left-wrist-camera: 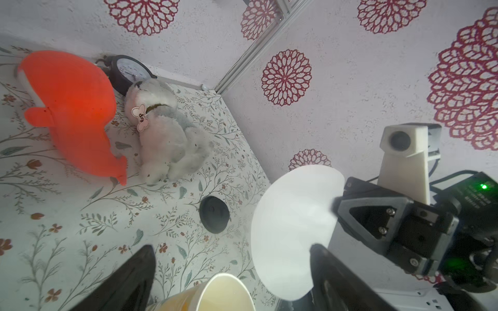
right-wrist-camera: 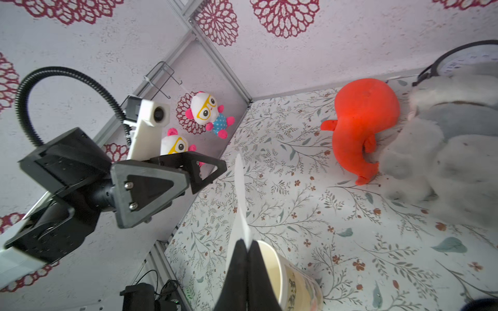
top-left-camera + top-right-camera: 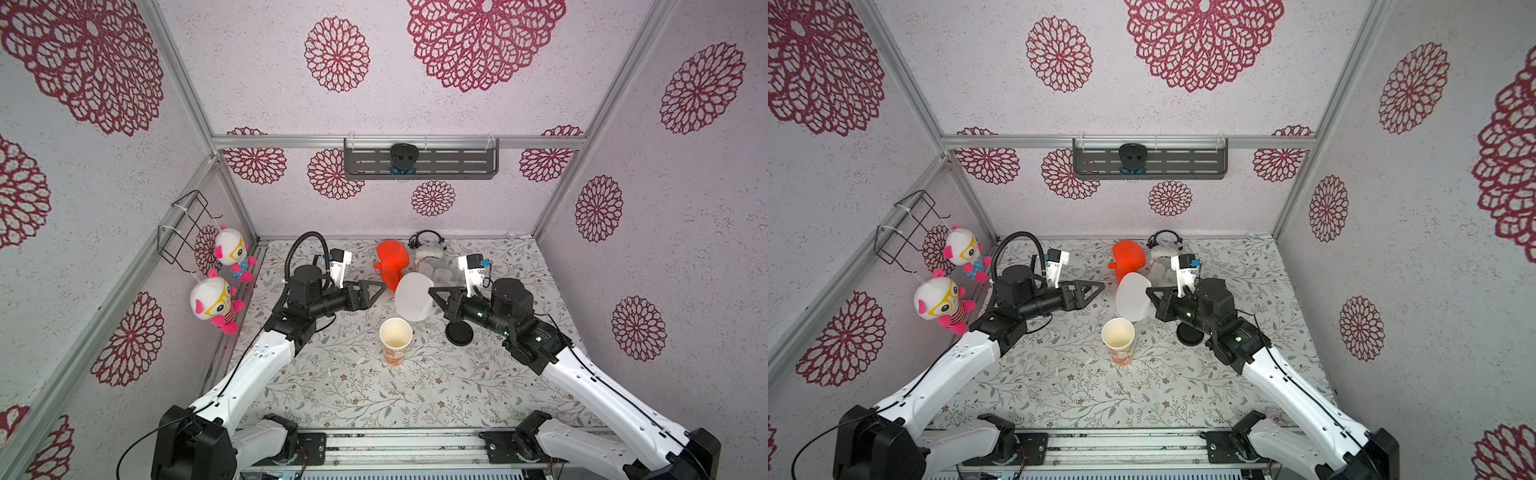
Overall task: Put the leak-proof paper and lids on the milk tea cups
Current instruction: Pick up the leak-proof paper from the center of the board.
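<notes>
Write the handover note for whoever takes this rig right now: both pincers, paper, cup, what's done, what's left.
Right pincer: shut on one edge of the paper, which is held in the air, tilted on edge.
Left pincer: open, empty, beside the paper.
Cup: upright on the table, mouth uncovered; the paper hangs just beyond it.
Done: paper picked up.
Left: lay it flat over the cup's mouth, then release.

The right gripper [image 3: 1149,291] pinches one edge of the tilted leak-proof paper [image 3: 1130,298], the milk tea cup [image 3: 1118,337] stands just below its tip, and the left gripper [image 3: 1101,286] faces the paper's other side.
</notes>
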Robot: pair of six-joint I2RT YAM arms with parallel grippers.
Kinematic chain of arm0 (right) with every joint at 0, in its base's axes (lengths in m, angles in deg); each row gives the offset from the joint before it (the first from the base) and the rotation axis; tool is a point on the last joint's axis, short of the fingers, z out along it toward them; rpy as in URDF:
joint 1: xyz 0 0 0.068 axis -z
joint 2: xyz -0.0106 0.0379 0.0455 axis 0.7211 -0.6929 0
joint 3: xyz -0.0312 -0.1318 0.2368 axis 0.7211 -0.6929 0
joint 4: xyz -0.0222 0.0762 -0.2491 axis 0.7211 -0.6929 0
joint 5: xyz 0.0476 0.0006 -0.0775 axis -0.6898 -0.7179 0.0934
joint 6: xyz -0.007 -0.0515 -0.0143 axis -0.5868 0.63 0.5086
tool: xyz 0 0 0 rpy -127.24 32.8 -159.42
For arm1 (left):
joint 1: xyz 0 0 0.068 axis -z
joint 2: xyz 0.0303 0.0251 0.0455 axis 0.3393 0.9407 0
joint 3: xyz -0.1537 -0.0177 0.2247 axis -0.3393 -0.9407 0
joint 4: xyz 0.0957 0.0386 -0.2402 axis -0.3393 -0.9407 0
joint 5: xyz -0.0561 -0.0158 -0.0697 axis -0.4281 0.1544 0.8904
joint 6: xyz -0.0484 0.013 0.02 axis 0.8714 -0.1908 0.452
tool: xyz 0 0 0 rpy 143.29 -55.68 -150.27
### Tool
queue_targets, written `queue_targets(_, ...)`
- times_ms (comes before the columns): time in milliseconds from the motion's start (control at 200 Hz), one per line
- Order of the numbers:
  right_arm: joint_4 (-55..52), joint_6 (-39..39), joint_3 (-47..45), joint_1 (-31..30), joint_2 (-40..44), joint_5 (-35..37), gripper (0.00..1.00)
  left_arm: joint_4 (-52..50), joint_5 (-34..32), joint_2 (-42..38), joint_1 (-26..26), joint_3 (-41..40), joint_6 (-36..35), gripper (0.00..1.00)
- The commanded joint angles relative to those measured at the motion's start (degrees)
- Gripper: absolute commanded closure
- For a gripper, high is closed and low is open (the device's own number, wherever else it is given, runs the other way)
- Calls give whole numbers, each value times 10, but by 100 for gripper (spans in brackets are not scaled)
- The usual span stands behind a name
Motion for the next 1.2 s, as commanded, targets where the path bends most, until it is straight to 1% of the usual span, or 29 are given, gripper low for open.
queue_targets(0,76,-25,-10,0,-5,-44,100,58,11,23,14,-8,19,17)
queue_targets(45,86,-28,-14,0,-5,-49,100,63,7,25,16,-9,31,21)
queue_targets(175,119,-48,-31,0,-3,-63,100,111,21,23,22,-30,58,21)
queue_targets(325,139,-58,-42,-2,-5,-75,100,102,26,23,35,-35,56,22)
queue_targets(450,143,-61,-46,-2,-9,-75,100,128,36,16,38,-48,75,32)
queue_targets(475,145,-62,-46,-2,-9,-75,100,135,38,15,38,-50,80,36)
queue_targets(540,146,-61,-45,-3,-12,-76,100,137,39,8,38,-52,84,49)
queue_targets(590,145,-61,-44,-2,-15,-75,100,132,39,3,39,-53,83,54)
queue_targets(836,132,-58,-45,-3,-22,-73,100,107,36,-15,38,-62,84,88)
queue_targets(981,113,-55,-47,-3,-23,-70,100,94,34,-32,39,-73,87,100)
queue_targets(1056,110,-55,-47,-3,-22,-71,100,85,34,-41,40,-77,88,100)
queue_targets(1101,103,-53,-47,-3,-19,-71,96,79,31,-46,41,-79,90,100)
queue_targets(1151,97,-49,-49,-3,-16,-71,88,67,27,-51,42,-78,92,100)
queue_targets(1191,92,-45,-51,-3,-12,-70,84,57,27,-54,44,-77,96,100)
